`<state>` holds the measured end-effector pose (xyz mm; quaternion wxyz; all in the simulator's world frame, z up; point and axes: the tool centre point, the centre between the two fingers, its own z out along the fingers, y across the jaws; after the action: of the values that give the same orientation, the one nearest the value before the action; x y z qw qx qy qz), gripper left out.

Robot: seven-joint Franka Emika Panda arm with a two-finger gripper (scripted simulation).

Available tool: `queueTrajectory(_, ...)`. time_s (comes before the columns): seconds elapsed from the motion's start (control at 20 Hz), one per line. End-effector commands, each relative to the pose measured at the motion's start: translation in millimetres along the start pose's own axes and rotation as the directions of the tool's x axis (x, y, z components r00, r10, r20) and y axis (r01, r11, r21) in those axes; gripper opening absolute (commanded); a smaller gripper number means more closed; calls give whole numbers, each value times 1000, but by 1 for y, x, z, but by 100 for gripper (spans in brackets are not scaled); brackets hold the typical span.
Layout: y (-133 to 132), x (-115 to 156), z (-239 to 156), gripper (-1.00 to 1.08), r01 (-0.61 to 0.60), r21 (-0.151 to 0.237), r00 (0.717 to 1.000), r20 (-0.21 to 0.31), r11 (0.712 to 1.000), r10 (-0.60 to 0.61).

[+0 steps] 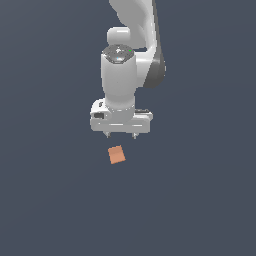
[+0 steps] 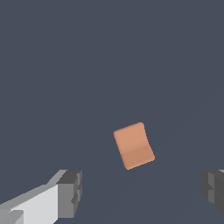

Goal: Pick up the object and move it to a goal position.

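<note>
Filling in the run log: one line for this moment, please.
gripper: open, nothing held | cube: on the floor, free, rotated relative to fingers | phase: pre-grasp

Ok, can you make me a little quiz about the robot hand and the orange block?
1. True or false: the gripper is squeezing the orange cube.
2. Are the fingers A) spread wider than the cube, or B) pressed together?
3. What colour is the floor under the cube?

Key
1. False. The cube sits apart from the gripper, untouched.
2. A. The wrist view shows one finger on each side with a wide gap.
3. Plain dark grey-blue.
</note>
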<state>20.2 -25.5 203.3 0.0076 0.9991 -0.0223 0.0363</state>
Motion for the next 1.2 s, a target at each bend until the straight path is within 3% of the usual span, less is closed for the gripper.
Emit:
queueTrajectory(0.0, 1, 0, 4, 100, 9, 0, 1000, 3, 1000, -9)
queueTrajectory(0.5, 12, -5, 53, 100, 126, 3, 992, 28, 992, -126)
queueTrajectory(1.15, 28, -22, 131, 100, 309, 32, 948, 62, 950, -311)
